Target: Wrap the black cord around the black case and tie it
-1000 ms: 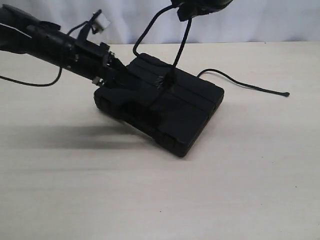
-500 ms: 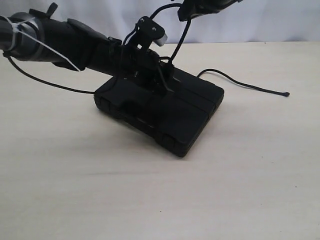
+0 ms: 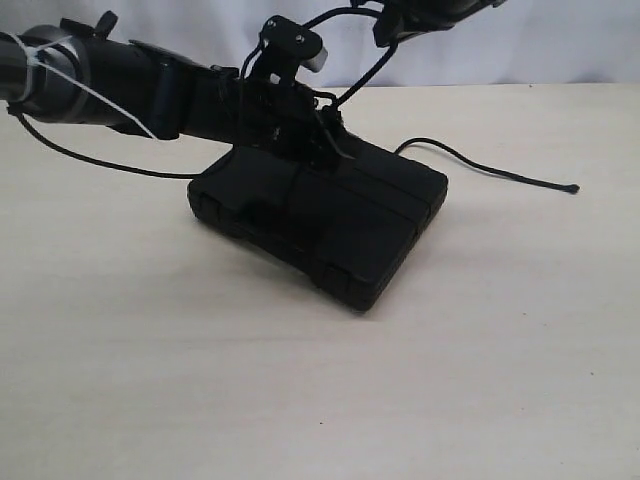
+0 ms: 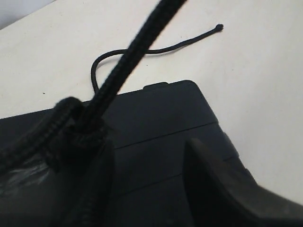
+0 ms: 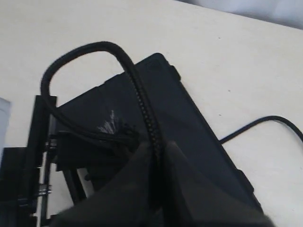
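The black case [image 3: 340, 235] lies flat in the middle of the table. The black cord [image 3: 365, 70] rises taut from the case's top to my right gripper [image 3: 400, 22], which is shut on it at the top edge of the exterior view. In the right wrist view the fingers [image 5: 142, 175] pinch the cord [image 5: 142, 104], and its frayed grey tuft [image 5: 110, 124] sits on the case [image 5: 199, 137]. My left gripper [image 3: 318, 140] hovers open over the case's far side, where the cord crosses itself [image 4: 80, 124]. The knotted tail [image 3: 572, 188] trails right on the table.
The left arm [image 3: 130, 85] reaches in from the left with a white zip tie [image 3: 100, 97] round it, and its smooth cable [image 3: 95, 162] hangs in a loop below the arm. A pale wall stands behind. The table [image 3: 320, 400] is light wood.
My left arm has swung from the case's left edge up over its far side. The right gripper has shifted a little to the right, still holding the cord.
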`<move>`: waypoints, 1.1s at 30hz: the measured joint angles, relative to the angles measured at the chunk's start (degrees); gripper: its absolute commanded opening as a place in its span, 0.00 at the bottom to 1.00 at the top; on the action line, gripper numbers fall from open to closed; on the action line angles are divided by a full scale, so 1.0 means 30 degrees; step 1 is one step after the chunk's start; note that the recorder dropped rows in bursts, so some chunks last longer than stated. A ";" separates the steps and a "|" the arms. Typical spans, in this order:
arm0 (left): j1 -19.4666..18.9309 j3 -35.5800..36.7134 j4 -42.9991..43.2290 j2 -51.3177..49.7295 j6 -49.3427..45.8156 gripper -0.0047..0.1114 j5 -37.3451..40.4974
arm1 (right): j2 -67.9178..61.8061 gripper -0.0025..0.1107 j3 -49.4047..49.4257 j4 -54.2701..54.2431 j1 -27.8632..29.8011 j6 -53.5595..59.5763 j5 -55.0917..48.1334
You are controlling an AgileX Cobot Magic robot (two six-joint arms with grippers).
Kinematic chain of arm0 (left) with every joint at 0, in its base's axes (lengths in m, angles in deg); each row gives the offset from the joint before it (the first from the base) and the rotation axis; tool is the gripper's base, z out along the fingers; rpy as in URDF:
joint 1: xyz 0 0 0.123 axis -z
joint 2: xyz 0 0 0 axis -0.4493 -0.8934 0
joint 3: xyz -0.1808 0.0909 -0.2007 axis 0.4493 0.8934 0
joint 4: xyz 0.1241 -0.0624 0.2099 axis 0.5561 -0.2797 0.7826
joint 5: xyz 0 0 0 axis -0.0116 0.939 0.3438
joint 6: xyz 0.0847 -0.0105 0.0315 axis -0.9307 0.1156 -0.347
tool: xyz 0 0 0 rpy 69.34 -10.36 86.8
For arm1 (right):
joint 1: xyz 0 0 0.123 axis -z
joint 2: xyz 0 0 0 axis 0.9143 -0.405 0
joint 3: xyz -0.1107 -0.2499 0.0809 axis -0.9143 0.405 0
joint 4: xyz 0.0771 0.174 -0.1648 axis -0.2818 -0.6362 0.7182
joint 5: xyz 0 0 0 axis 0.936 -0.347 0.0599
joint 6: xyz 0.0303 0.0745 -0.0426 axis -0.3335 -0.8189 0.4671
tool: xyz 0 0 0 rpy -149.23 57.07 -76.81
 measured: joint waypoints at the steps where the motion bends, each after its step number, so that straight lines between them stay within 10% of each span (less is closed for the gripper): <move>1: 0.0000 0.0000 0.0146 0.0000 0.0000 0.43 -0.0067 | 0.0000 0.06 0.0000 0.0395 0.0148 -0.0441 -0.0035; 21: 0.0000 0.0000 0.4132 0.1221 -0.0072 0.43 0.0155 | 0.0000 0.06 0.0000 -0.0178 0.1403 -0.1177 -0.0361; 33: 0.0035 0.0000 -0.0876 -0.0003 -0.2280 0.43 0.2837 | 0.0000 0.06 0.0000 -0.0178 0.1403 -0.1177 -0.0517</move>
